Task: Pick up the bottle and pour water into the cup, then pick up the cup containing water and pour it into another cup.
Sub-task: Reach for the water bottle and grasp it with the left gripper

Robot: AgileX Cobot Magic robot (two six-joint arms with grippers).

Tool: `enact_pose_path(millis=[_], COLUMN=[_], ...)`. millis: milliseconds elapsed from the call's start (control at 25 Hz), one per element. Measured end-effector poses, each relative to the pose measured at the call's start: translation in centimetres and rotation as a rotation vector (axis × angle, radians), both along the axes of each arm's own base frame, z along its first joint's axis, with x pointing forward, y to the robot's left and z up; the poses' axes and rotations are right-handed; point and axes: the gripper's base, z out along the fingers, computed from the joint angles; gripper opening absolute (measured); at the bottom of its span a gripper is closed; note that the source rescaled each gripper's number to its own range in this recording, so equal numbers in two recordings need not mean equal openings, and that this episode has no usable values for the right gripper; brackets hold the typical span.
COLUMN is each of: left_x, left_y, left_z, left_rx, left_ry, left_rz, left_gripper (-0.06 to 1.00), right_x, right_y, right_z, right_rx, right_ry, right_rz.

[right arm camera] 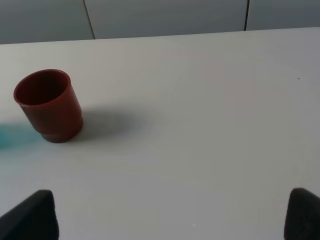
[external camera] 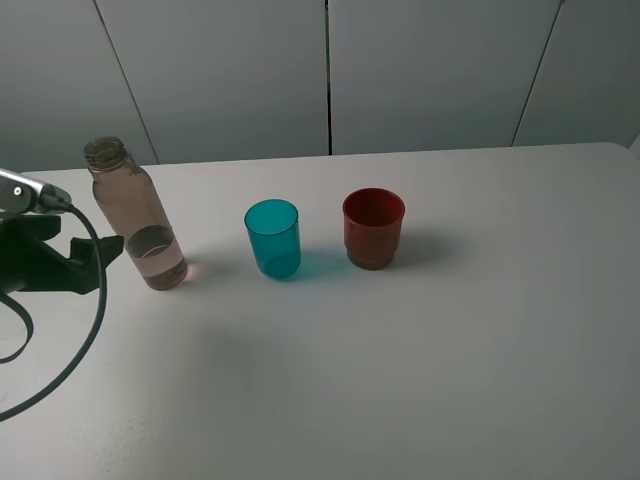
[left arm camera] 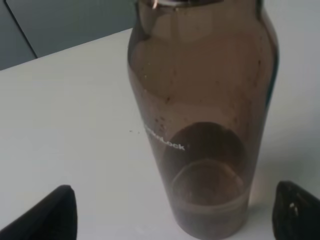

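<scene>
White table (external camera: 450, 350) bears uncapped, brownish, clear bottle (external camera: 140, 220).

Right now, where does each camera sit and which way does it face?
Exterior high: mounted high, looking down on the table with bottle, teal cup, red cup; left arm at left edge.
Left wrist: behind the left fingers, facing the bottle close between them.
Right wrist: behind the right fingers, facing the red cup across the table.
Shared: bottle, exterior and left wrist; red cup, exterior and right wrist.

clear tinted plastic bottle (external camera: 135, 215), matt white table (external camera: 400, 350)
</scene>
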Motion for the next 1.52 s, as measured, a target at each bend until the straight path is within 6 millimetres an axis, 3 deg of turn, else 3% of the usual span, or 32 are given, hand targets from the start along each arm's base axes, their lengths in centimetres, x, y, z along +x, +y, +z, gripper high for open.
enact_pose_path(millis=[320, 1040, 1520], left_x=[0.6, 2.0, 3.2], left_y=[0.0, -0.3, -0.4], left_z=[0.2, -1.9, -1.5], left_rx=[-0.001, -0.032, -0.026], left_ry=[-0.015, 0.015, -0.010], left_rz=[-0.002, -0.014, -0.031], left_gripper=[0.99, 0.99, 0.99], right_x=[0.0, 0.0, 0.0], right_y=[0.0, 0.0, 0.0], right_z=[0.0, 0.0, 0.0], right_rx=[0.000, 0.000, 0.000], right_ry=[0.000, 0.000, 0.000], right_rz=[0.000, 0.000, 0.000])
